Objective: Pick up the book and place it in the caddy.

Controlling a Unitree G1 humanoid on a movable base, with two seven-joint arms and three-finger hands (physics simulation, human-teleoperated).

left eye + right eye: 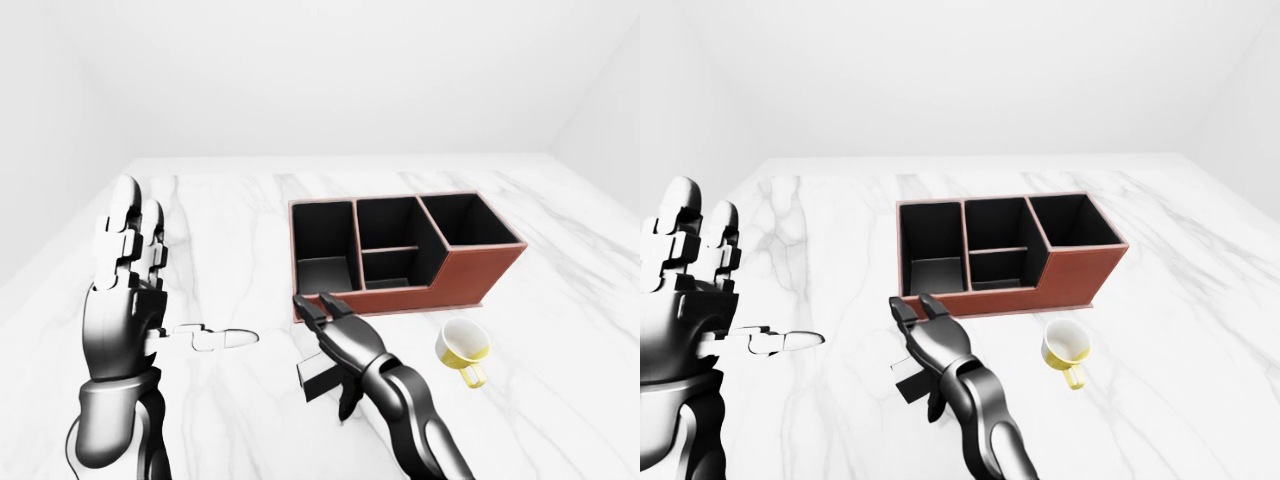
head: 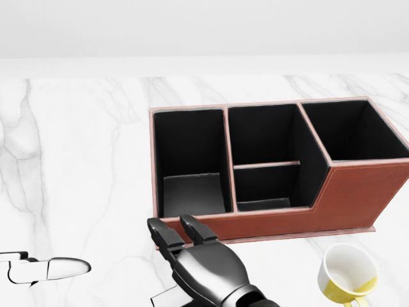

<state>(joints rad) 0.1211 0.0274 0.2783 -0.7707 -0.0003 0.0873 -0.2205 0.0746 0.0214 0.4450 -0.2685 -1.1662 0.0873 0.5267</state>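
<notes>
Nearest you, your right robot hand (image 1: 335,335) lies low over the white marble surface (image 1: 560,300) with its fingers stretched out narrow and flat, thumb hanging below, closed on nothing. Under its palm a pale flat slab shows, most likely the book (image 1: 318,378), lying flat on the surface just on the near side of the caddy; only its left corner and dark edge are visible, so you cannot tell its full outline or whether your fingers touch it. Your fingers point toward the caddy's near wall, which suggests you are lining up over the book rather than gripping it; the pick looks not yet done. To the left, your left robot hand (image 1: 128,265) is held upright and wide, palm open, thumb jutting right, well clear of everything, probably parked so it stays out of the working arm's way. To the right of the book, a small white cup with a yellow inside (image 1: 463,347) stands in front of the caddy's tall right end; mind it when you swing across. Farther off sits the brown caddy (image 2: 358,198), black inside, with one tall left compartment, a middle one split by a crossbar, and a raised right one, all seemingly empty. The left compartment lies closest to your fingertips and looks the easiest target.
</notes>
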